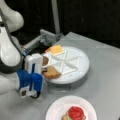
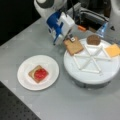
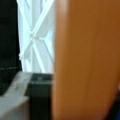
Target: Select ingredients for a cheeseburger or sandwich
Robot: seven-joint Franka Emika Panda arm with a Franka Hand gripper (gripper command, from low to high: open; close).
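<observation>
Gripper point(image 2: 68, 40) is at the rim of the white divided tray point(image 2: 92, 72), fingers clamped on the edge of a toast square point(image 2: 73, 46), which sits tilted over the tray rim in both front views; wrist view is mostly filled by that toast point(image 3: 87, 60). Cheese square point(image 2: 113, 50) and dark patty point(image 2: 93, 39) lie in separate tray compartments. On the white plate point(image 2: 25, 75), well apart from the tray, the sandwich point(image 2: 38, 74) so far is a toast base with a red tomato disc point(image 2: 40, 73) on top, some green point(image 1: 67, 116) at its edge
</observation>
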